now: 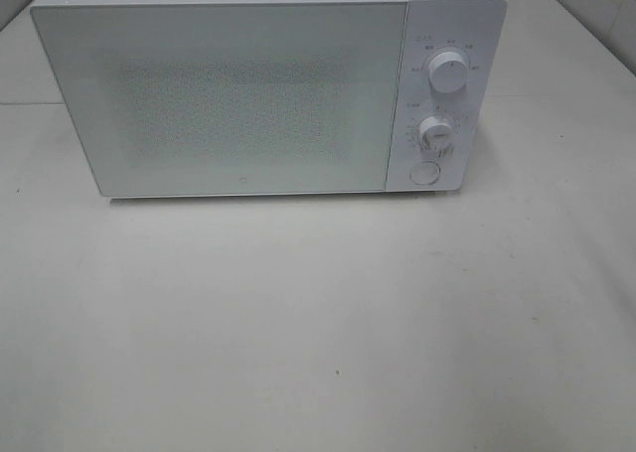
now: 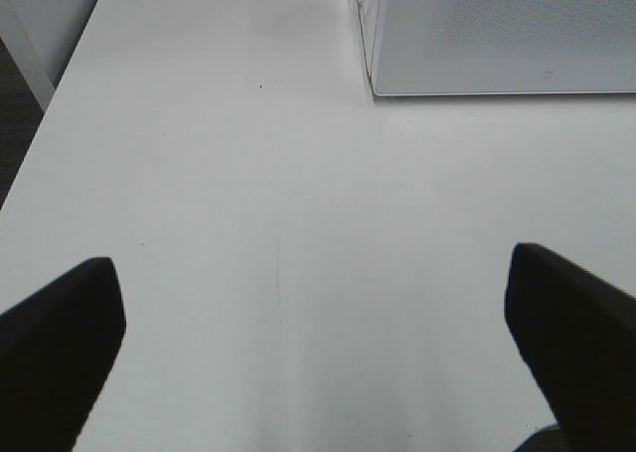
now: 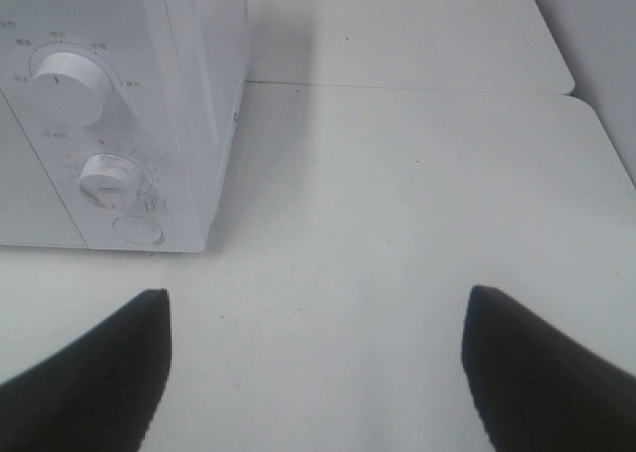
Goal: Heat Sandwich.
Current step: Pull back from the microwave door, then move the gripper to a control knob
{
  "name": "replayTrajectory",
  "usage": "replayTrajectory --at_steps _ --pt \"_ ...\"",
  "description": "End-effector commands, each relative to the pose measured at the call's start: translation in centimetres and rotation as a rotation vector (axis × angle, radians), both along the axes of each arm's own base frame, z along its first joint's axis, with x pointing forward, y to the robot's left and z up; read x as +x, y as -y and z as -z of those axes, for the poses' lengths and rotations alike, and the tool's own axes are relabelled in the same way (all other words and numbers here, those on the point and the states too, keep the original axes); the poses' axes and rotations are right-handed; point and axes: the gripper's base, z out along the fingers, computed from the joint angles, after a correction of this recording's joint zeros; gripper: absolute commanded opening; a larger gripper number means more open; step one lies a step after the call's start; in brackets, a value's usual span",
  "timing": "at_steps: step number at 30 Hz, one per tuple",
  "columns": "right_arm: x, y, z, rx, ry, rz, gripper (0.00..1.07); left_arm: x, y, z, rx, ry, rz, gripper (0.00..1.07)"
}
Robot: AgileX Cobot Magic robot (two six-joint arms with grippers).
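Note:
A white microwave (image 1: 229, 94) stands on the white table with its door shut. Its control panel on the right carries two knobs, an upper one (image 1: 448, 74) and a lower one (image 1: 435, 129), and a round button (image 1: 424, 172). The sandwich is out of view in all frames. My left gripper (image 2: 313, 353) is open and empty above bare table, with the microwave's lower left corner (image 2: 497, 35) ahead of it. My right gripper (image 3: 318, 373) is open and empty, with the knob panel (image 3: 89, 134) ahead of it. Neither gripper shows in the high view.
The white table (image 1: 318, 323) spreads in front of the microwave. Its left edge (image 2: 40, 144) shows in the left wrist view. A seam between two table tops (image 3: 417, 87) runs behind the microwave's right side.

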Motion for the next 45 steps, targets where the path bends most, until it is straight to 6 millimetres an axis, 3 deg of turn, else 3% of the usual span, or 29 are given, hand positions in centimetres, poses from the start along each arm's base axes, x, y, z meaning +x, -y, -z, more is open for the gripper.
replayTrajectory --at_steps 1,18,34,45 --pt "1.1 0.0 0.3 0.016 0.026 0.006 0.76 -0.4 0.0 0.0 -0.008 0.04 0.001 1.0" --pt "5.8 -0.6 2.5 0.026 0.137 -0.025 0.77 -0.4 0.0 0.0 -0.008 0.04 0.001 1.0" --pt "5.2 -4.1 6.3 0.031 0.276 -0.014 0.76 -0.4 0.0 0.0 -0.008 0.04 0.001 0.99" --pt "4.9 -7.0 8.3 0.018 0.276 0.035 0.77 -0.4 0.0 0.0 -0.008 0.04 0.001 0.99"
